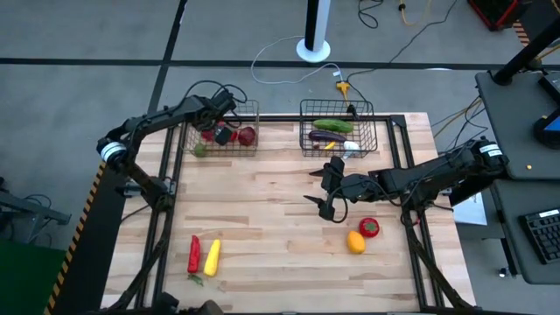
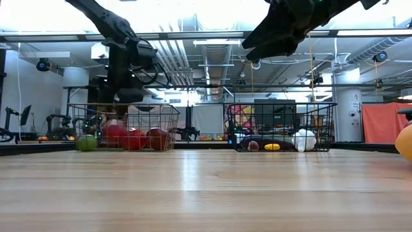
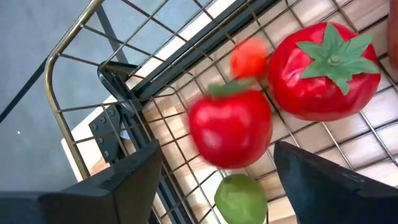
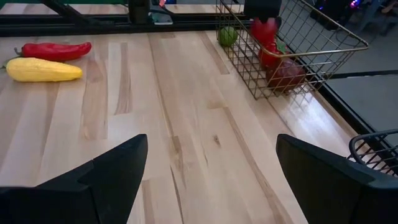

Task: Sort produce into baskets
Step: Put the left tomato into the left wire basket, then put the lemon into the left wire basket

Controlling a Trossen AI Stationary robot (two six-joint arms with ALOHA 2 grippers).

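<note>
Above the left basket point(image 1: 229, 131), at the far edge of the worktop point(image 1: 262, 219), the left hand point(image 1: 222, 133) hangs with its fingers spread wide and nothing between them; a red apple point(image 3: 230, 127), blurred in the left wrist view, sits in the gap below them, apart from both fingers. Beside the apple inside that basket lie a large tomato point(image 3: 323, 71) and a small red round piece point(image 3: 249, 59). A green lime point(image 1: 200, 150) rests inside the basket, at its near left corner.

The right basket point(image 1: 339, 131), level with the left one, holds a long green piece point(image 1: 332, 126), a purple one point(image 1: 324, 137), a yellow one point(image 1: 331, 146) and a white one point(image 2: 304, 140).

Near the right basket, above bare worktop, the right hand point(image 1: 321, 185) is open wide and empty. Beyond it, toward the near edge, sit a red tomato point(image 1: 368, 227) and an orange point(image 1: 355, 241), close together. Well apart, near the left near corner, a red pepper point(image 1: 193, 254) and a yellow corn cob point(image 1: 211, 257) lie side by side.
</note>
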